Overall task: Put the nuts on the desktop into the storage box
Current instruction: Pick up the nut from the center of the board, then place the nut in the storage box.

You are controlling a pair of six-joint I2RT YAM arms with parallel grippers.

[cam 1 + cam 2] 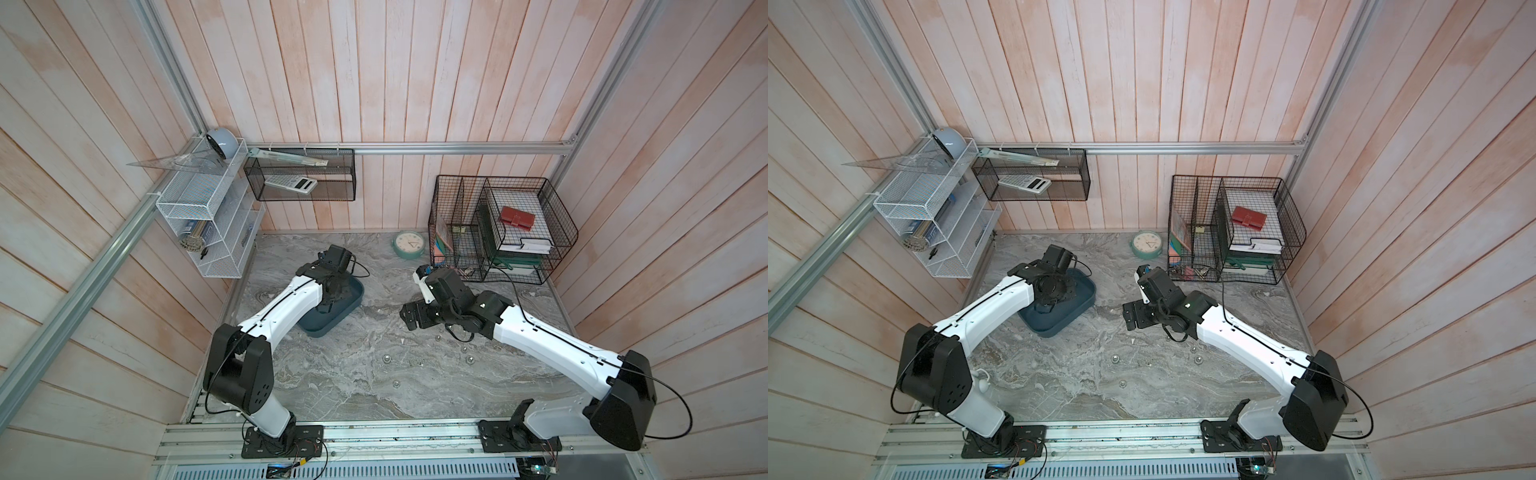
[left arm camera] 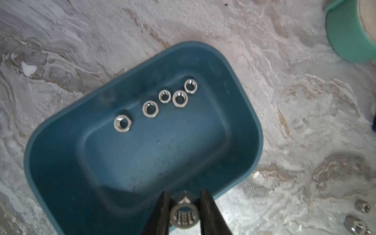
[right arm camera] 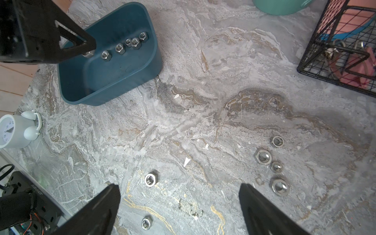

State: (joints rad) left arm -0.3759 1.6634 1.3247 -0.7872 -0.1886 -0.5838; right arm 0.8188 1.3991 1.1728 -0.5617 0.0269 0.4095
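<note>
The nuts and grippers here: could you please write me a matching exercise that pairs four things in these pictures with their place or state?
Things:
1. left gripper
2. right gripper
3. row of five nuts
4. green clock

Places or states:
A. open, above the desktop
B. lying inside the storage box
C. on the desktop near the back wall
D. shut on a nut

Pairs: 1-D, 2-A, 3-B, 4-C.

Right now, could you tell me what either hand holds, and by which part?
Left hand pinches a nut by its sides; right hand holds nothing.
</note>
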